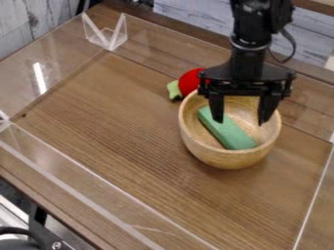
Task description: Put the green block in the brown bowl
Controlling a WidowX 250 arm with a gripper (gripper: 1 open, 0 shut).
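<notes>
The green block (228, 130) is lying inside the brown bowl (196, 142), resting on the bowl's floor and leaning a little toward the far wall, its long side running from upper left to lower right. Nothing is gripping it. The gripper (243, 101) is hanging directly over the bowl, pointing straight down, with its jaws standing wide open: one black finger is reaching down near the bowl's left rim and the other near the right rim, and the block is showing in the gap between them, lower than the fingertips. Whether either fingertip is touching the rim cannot be told from this view.

The bowl is sitting on the wooden bench (104, 127), toward the right side of it. Just behind the bowl, at its far left edge, a red thing (189, 77) with a bit of green and yellow (174, 90) at its side is peeking out; its right side is being hidden by the gripper, but its rounded shape is clear. It is lying close against the bowl's outer wall.

A clear plastic wall (39, 73) is running around the bench, catching light along its edges. At the far left corner, a small clear stand (104, 32) shaped like a folded V is sitting well apart from the bowl. The black arm (259, 24) is rising straight up out of the top of the picture.
</notes>
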